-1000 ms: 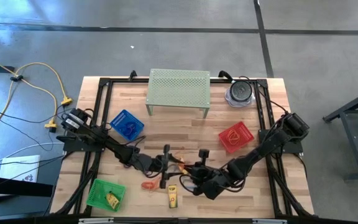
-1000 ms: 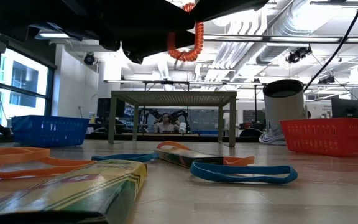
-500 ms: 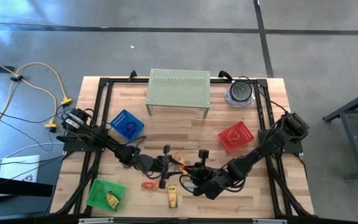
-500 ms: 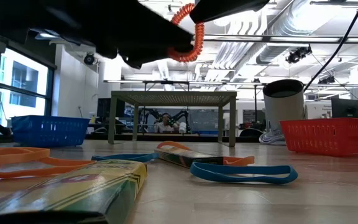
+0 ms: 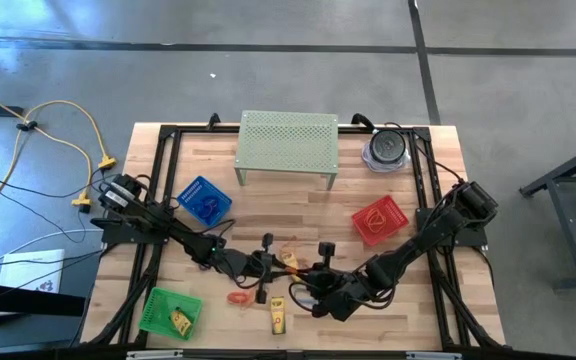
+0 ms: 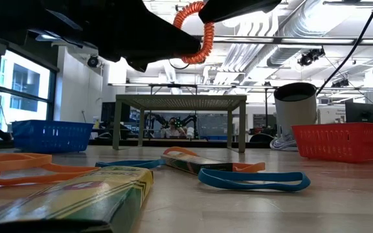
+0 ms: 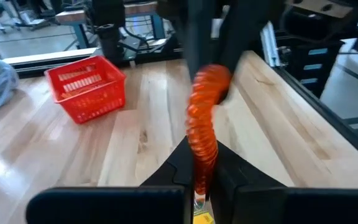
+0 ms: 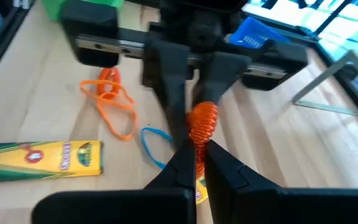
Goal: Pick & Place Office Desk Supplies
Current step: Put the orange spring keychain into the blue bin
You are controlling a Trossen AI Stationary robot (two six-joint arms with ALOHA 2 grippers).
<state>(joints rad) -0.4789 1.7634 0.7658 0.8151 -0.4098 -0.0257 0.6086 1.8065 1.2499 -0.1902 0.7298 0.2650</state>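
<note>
An orange coiled cord hangs in the air between my two grippers, above the table's near middle. My left gripper comes from the left and is shut on one end of it; its fingers flank the coil in its wrist view. My right gripper comes from the right and is shut on the other end. On the table below lie orange bands, a blue band and a yellow crayon box. My left gripper pinches one end of the coil between its two fingers, coming nearly level from the table's left. The coil is clear of the table. My right gripper pinches the coil's other end between its two fingers, slanting down from the table's right. The coil arches between the two grippers.
A blue basket, a red basket and a green basket stand around the grippers. The pale green perforated stand and a round dark container stand at the far edge.
My left gripper has shut on the coil's free end. That end, which hung down in a hook below my right gripper, now sits between my left gripper's fingers. Both arms have kept their places.
</note>
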